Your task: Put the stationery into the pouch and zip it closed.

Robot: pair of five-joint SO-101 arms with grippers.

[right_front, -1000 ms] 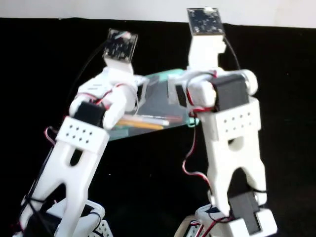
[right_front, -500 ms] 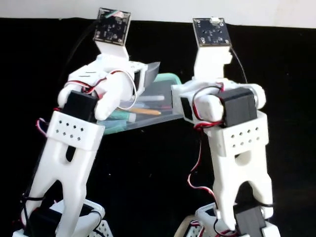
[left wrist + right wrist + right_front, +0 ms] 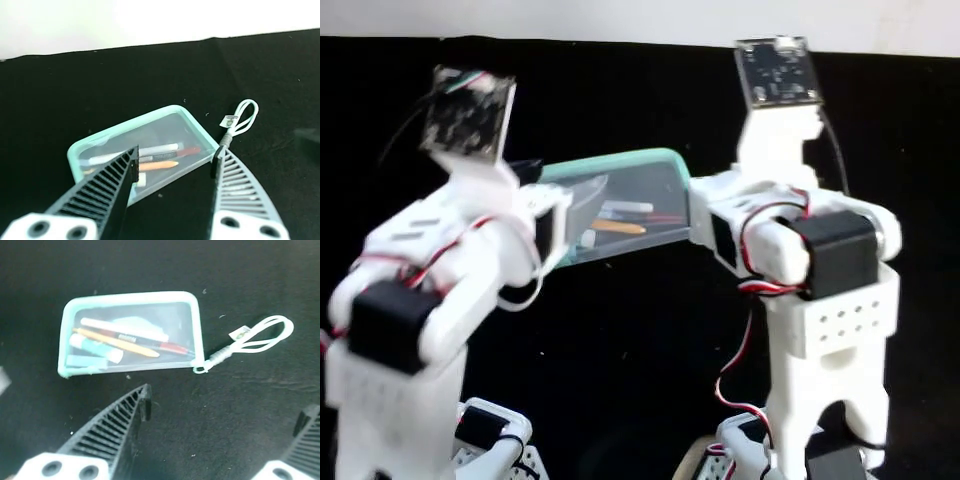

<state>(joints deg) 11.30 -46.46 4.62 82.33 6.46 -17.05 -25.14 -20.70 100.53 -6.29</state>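
Pouch point(image 3: 131, 336) of clear plastic with a mint-green border lies flat on the black table point(image 3: 150, 270), between the two arms and on their far side in the high view. Inside it lie a white pen point(image 3: 125, 330), an orange pencil point(image 3: 115, 342), a red-and-black pen point(image 3: 155, 344) and a teal-and-white stick point(image 3: 95, 346). The red-and-black pen carries a band of print that is too small to read. The zip pull point(image 3: 200, 369) sits at one corner, and a white cord loop point(image 3: 262, 334) runs off from it across the table. A small tag point(image 3: 241, 333) on the cord bears a mark that cannot be made out. The left gripper point(image 3: 175, 161) hangs above the pouch with fingers spread wide, pinching nothing. The right gripper point(image 3: 226, 405) is likewise spread and empty, above bare table just near the pouch.
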